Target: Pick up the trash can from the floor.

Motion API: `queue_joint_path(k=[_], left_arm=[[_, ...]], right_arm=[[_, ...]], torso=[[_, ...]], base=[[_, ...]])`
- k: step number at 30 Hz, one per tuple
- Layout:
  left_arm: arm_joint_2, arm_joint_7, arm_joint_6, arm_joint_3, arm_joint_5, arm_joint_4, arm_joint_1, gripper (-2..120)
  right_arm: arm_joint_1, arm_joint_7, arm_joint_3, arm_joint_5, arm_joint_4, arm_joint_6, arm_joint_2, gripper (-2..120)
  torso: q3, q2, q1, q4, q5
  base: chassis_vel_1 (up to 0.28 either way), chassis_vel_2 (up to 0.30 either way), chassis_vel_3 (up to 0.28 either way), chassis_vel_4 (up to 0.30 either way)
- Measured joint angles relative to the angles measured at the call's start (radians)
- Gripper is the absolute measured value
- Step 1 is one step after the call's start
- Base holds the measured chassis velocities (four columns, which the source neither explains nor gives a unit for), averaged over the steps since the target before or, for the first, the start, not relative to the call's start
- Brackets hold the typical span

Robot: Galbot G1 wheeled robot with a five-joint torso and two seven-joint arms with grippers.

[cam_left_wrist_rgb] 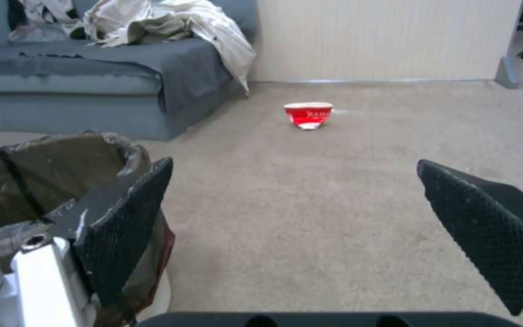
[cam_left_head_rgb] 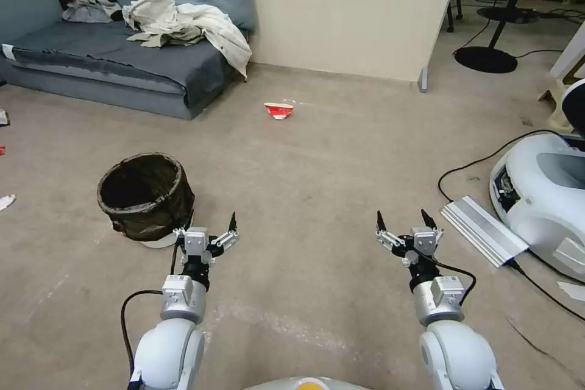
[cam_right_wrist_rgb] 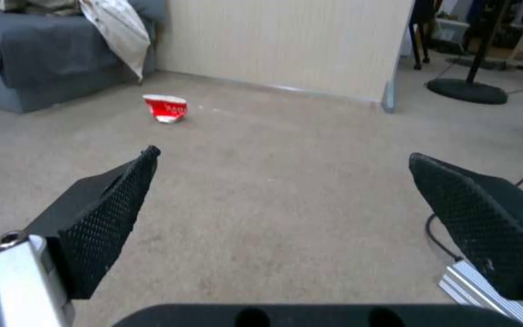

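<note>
— Where's the trash can (cam_left_head_rgb: pixel 146 196)?
— Upright on the floor (cam_left_head_rgb: pixel 317 164), just beside the left pincer (cam_left_head_rgb: pixel 207 233), on its outer side.
— The pincers?
— Left is released, empty. Right pincer (cam_left_head_rgb: pixel 404 222) likewise, hovering well apart.

White rounded arms, silver wrists, black cables, black textured claws, perhaps rubber

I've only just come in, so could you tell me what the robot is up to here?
It is set to lift the trash can, which stands upright on the floor. The left gripper is open right beside the can, holding nothing. The right gripper is also open, over bare carpet farther right. A crushed red cup lies farther off, near the sofa.
</note>
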State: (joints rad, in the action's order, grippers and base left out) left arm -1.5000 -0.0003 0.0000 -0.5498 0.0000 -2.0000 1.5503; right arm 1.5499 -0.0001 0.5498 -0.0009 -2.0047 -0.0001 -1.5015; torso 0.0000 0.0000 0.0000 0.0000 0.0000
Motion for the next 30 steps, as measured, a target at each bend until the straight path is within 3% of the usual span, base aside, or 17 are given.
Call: queue_joint_path(k=[6, 9, 11, 12, 14, 18, 25, 30], left_arm=[[-0.002, -0.012, 0.007, 0.008, 0.004, -0.049, 0.012, 100], [-0.008, -0.048, 0.029, 0.033, 0.017, -0.177, 0.044, 100], [-0.009, -0.053, 0.033, 0.037, 0.018, -0.197, 0.050, 100], [-0.011, -0.071, 0.045, 0.047, 0.025, -0.257, 0.064, 100], [-0.013, -0.080, 0.051, 0.054, 0.028, -0.290, 0.073, 100], [-0.019, -0.120, 0.075, 0.080, 0.043, -0.432, 0.110, 100], [0.026, -0.156, 0.045, -0.012, 0.048, -0.446, 0.159, 100], [0.044, -0.157, 0.017, -0.092, -0.029, -0.412, 0.199, 100]], right_arm=[[0.000, 0.000, -0.008, -0.026, -0.060, -0.010, -0.021, 100], [0.000, 0.000, -0.033, -0.092, -0.209, -0.037, -0.073, 100], [0.000, 0.000, -0.036, -0.103, -0.231, -0.042, -0.082, 100], [0.002, -0.005, -0.044, -0.117, -0.294, -0.066, -0.102, 100], [0.005, -0.009, -0.044, -0.116, -0.304, -0.081, -0.106, 100], [0.012, -0.029, -0.034, -0.103, -0.311, -0.107, -0.106, 100], [0.015, -0.068, -0.003, -0.076, -0.297, -0.113, -0.110, 100], [0.023, -0.081, 0.021, -0.025, -0.280, -0.112, -0.091, 100]], torso=[[0.000, 0.000, 0.000, 0.0000, -0.0001], [0.000, 0.000, 0.000, 0.0001, -0.0001], [0.000, 0.000, 0.000, 0.0001, -0.0002], [0.000, 0.000, 0.000, 0.0000, -0.0003], [0.000, 0.000, 0.000, 0.0001, -0.0006], [0.000, 0.000, 0.000, 0.0000, 0.0001], [0.000, 0.000, 0.000, 0.0003, -0.0001], [0.000, 0.000, 0.000, 0.0001, -0.0002]], base=[[0.000, 0.000, 0.000, 0.000], [0.000, 0.000, 0.000, 0.000], [0.000, 0.000, 0.000, 0.000], [0.000, 0.000, 0.000, 0.000], [0.000, 0.000, 0.000, 0.000], [0.000, 0.000, 0.000, 0.000], [0.000, 0.000, 0.000, 0.000], [0.000, 0.000, 0.000, 0.000]])
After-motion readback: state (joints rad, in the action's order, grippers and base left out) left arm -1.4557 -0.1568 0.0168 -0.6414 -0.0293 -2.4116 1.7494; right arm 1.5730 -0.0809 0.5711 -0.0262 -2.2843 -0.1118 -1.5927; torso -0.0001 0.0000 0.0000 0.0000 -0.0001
